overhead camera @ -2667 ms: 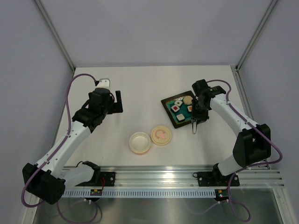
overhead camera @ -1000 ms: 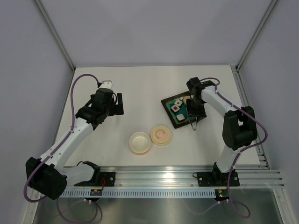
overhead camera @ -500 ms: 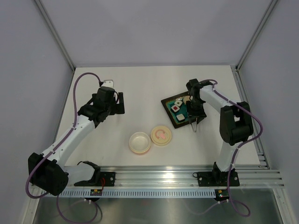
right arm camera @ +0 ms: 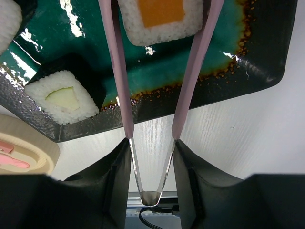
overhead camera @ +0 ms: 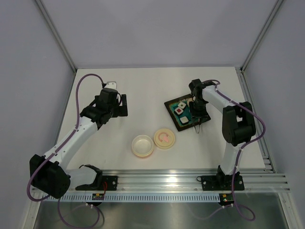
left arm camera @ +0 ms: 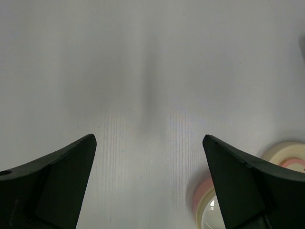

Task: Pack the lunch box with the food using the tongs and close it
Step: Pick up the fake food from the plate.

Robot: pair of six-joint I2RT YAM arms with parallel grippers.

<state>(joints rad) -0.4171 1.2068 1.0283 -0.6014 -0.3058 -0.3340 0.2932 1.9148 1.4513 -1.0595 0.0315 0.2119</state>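
Note:
My right gripper (overhead camera: 198, 114) hangs over the right edge of the dark tray (overhead camera: 170, 104), shut on the tongs (overhead camera: 197, 126). In the right wrist view my gripper (right arm camera: 151, 155) clamps the tongs (right arm camera: 119, 71) near their joined end. Their two pink arms straddle a white food block with an orange centre (right arm camera: 160, 16); I cannot tell whether they touch it. A block with a green centre (right arm camera: 62, 98) lies left of it. The open lunch box (overhead camera: 142, 145) and its lid (overhead camera: 164, 138) sit side by side near the table's front. My left gripper (overhead camera: 120, 105) is open above bare table, far left.
More food lies on the tray's teal mat: a red-centred block (overhead camera: 179, 110) and a beige ball (overhead camera: 192, 101). The left wrist view shows the lunch box (left arm camera: 202, 205) and lid (left arm camera: 286, 151) at lower right beyond my open left gripper (left arm camera: 147, 138). Grey walls surround the table.
The right arm has folded in closer to the tray and its jaws have let the tongs open a little wider. The left arm has barely shifted.

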